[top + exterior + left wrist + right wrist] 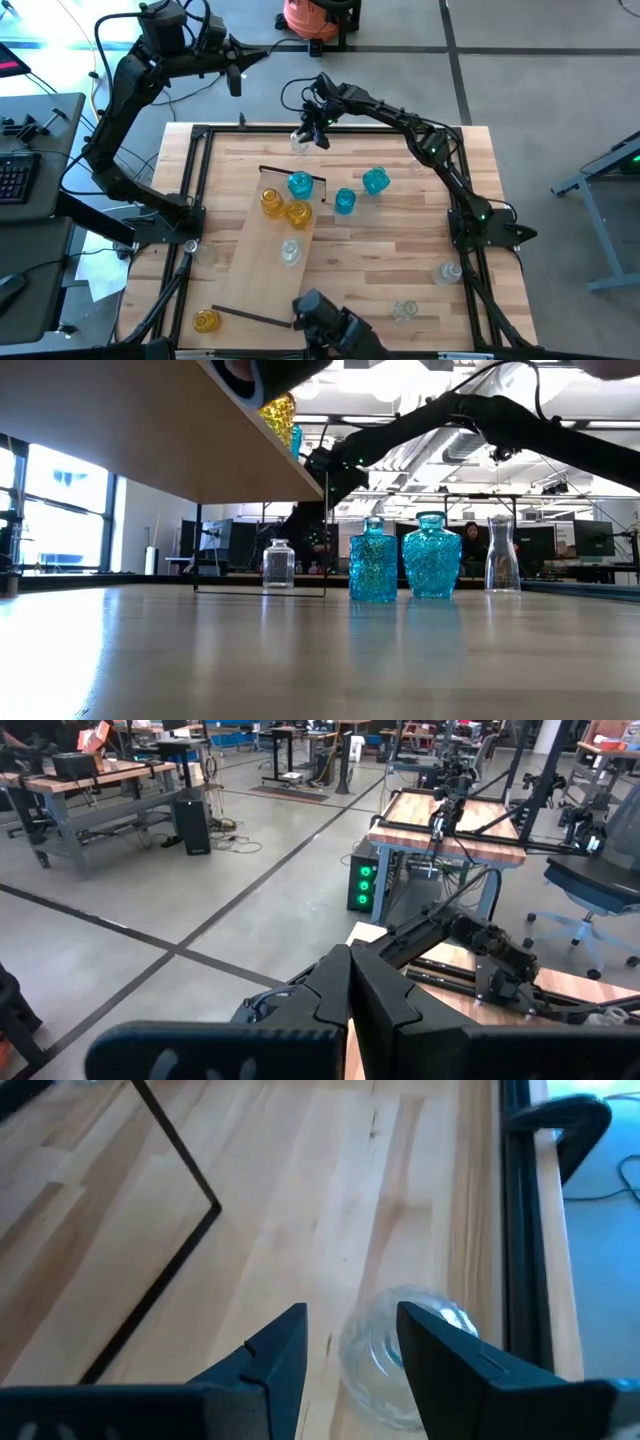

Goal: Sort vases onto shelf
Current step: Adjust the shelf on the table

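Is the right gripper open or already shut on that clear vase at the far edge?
Open. The right gripper has a visible gap between its fingers, above the clear vase, not clamping it.

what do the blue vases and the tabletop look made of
Blue vases: probably glass, translucent with a pebbled, textured surface; light glows through the bodies in the low view. Tabletop: looks like pale wood planks with a smooth, faintly glossy finish; grain lines and plank seams show, and the vases reflect faintly in it.
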